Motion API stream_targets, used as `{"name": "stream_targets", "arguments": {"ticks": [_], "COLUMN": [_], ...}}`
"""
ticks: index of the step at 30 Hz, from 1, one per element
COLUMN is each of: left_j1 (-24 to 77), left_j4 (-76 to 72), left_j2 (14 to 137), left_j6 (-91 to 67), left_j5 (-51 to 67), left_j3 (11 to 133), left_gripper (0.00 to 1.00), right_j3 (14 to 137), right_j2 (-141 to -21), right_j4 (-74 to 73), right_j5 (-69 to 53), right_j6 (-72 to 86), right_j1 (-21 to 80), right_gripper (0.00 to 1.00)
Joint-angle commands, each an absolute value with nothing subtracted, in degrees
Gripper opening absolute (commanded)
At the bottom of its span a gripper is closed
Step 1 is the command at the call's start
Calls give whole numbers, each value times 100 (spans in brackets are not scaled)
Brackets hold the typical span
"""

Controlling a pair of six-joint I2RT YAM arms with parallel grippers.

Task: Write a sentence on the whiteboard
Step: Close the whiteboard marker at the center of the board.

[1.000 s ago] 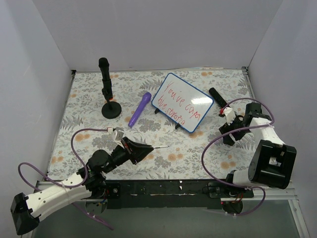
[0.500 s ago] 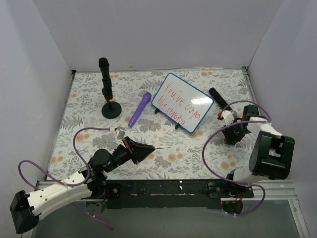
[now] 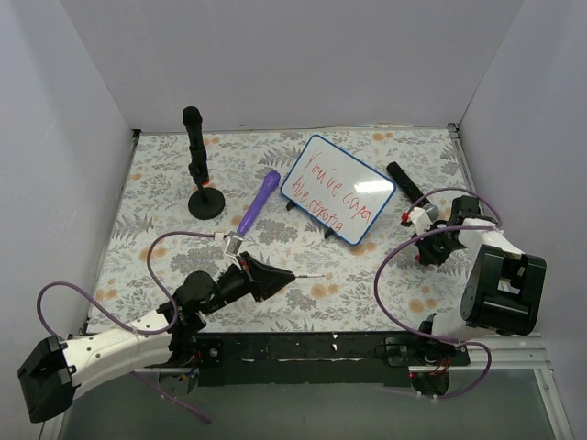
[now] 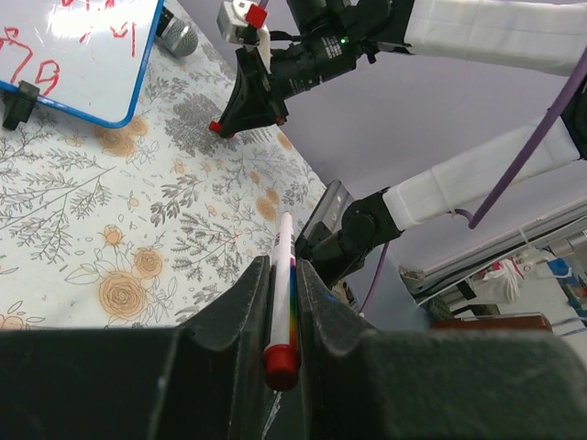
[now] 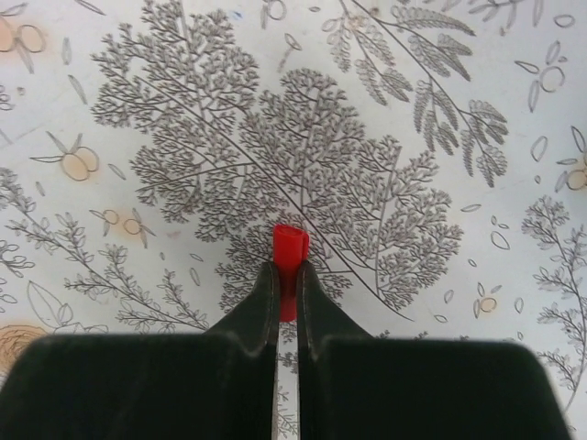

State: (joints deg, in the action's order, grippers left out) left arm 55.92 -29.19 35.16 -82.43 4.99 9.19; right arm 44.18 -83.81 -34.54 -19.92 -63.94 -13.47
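Note:
The whiteboard [image 3: 337, 190] stands tilted on small black feet at the back centre-right, and its corner also shows in the left wrist view [image 4: 83, 55]. The sentence [image 3: 334, 195] runs across it in two lines of red script. My left gripper [image 3: 278, 275] [image 4: 282, 268] is shut on a white marker [image 4: 283, 275] with a rainbow stripe and a red end; the marker [image 3: 307, 274] points right, well above the floral table. My right gripper [image 5: 287, 271] [image 3: 412, 218] is shut on a small red cap [image 5: 291, 244] [image 4: 215, 126], right of the board.
A black stand [image 3: 198, 165] rises at the back left. A purple microphone [image 3: 260, 202] lies left of the board and a black microphone [image 3: 402, 177] lies behind its right corner. White walls close three sides. Purple cables [image 3: 394, 266] loop from both arms.
My right gripper has closed on the red cap and its arm has dipped slightly. My left arm has shifted right and forward, still gripping the marker.

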Motion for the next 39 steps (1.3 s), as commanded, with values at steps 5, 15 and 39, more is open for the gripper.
{"name": "stream_targets", "arguments": {"ticks": [5, 15, 39], "left_j1": [5555, 5537, 5502], "left_j4": [-3866, -4614, -5519], "left_j2": [4596, 6037, 7910], "left_j6": [-8718, -9017, -9088], "left_j5": [844, 914, 1309], "left_j3": [1063, 1362, 2180], "left_gripper": [0, 0, 0], "right_j3": [4236, 4219, 4298], "right_j2": [-7841, -6918, -7049], "right_j4": [-4543, -5520, -5080], "right_j5": [-3022, -4542, -5748], "right_j6": [-7197, -7437, -6934], "right_j1": [-1310, -11, 1274], "right_gripper": [1, 1, 1]}}
